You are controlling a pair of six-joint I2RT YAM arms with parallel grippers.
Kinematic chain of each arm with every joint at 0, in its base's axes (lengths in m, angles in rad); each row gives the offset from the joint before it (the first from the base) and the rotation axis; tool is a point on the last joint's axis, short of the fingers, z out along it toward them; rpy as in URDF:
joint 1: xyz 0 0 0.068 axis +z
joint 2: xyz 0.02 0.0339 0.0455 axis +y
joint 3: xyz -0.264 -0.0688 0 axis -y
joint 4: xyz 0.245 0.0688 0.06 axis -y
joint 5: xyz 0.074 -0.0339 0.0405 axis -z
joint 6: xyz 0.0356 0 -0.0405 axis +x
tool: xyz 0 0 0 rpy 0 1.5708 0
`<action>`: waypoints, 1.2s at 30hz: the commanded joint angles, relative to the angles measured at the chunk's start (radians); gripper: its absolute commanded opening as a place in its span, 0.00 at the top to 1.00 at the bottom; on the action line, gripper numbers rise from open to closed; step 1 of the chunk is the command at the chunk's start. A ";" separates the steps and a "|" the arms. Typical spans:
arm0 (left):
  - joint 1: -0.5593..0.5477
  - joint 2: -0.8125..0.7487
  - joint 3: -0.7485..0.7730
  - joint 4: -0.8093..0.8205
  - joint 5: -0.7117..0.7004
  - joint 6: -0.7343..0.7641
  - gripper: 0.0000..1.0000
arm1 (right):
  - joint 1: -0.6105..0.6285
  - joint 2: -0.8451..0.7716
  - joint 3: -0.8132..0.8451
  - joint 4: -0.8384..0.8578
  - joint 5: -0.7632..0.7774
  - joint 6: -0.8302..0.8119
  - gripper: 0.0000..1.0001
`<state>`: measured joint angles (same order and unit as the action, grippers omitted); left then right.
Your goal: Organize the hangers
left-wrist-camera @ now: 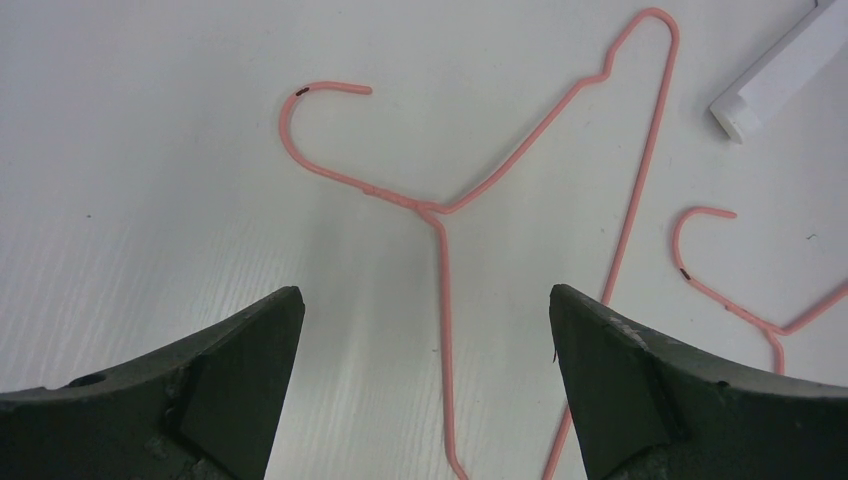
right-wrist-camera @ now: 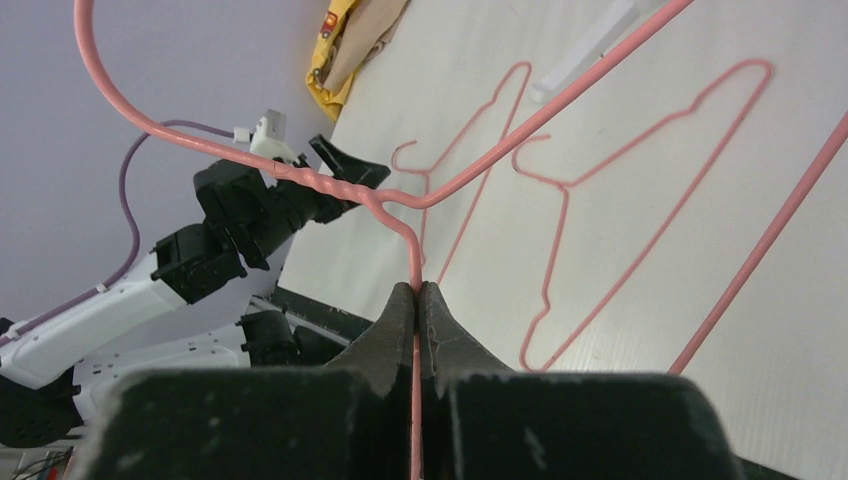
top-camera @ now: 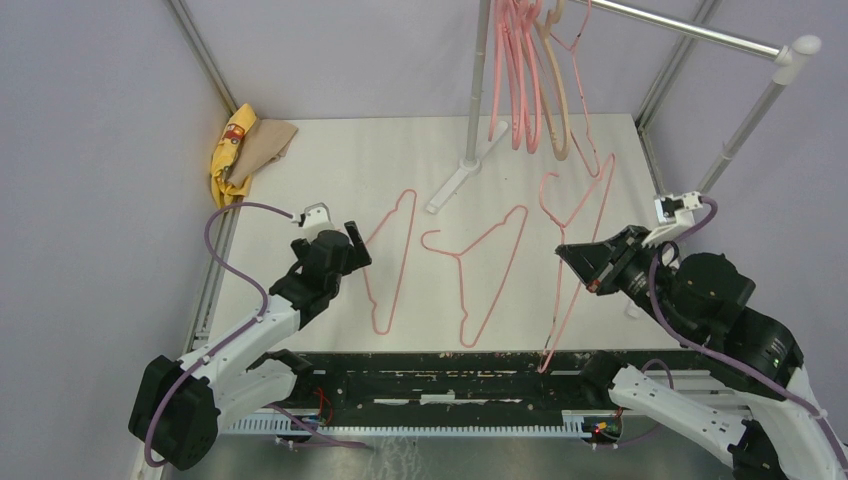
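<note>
Two pink wire hangers lie flat, third hanger tilted, others hanging.

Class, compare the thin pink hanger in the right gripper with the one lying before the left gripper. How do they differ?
The held hanger is pinched in the shut right gripper; the lying hanger is untouched, ahead of the open left gripper. The held hanger tilts up off the table; the lying hanger rests flat. Both are thin pink wire with hooks.

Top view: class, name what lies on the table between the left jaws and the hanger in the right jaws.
Two thin pink hangers, flat, side by side; the top view shows them.
</note>
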<state>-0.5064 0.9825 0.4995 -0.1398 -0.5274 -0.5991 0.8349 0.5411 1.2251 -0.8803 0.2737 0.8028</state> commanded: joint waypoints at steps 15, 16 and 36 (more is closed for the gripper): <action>-0.006 -0.043 0.061 0.022 0.001 0.018 0.01 | -0.001 0.361 0.386 0.183 0.017 -0.164 0.99; -0.006 -0.046 0.061 0.019 -0.002 0.018 0.01 | -0.002 0.371 0.393 0.189 0.015 -0.168 0.99; -0.006 -0.103 0.060 -0.032 -0.031 0.013 0.01 | -0.281 0.497 0.414 0.408 -0.415 0.029 0.99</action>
<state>-0.5068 0.9028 0.5247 -0.1856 -0.5232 -0.5983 0.6323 1.0389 1.6215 -0.6163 0.0086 0.7532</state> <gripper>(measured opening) 0.991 0.015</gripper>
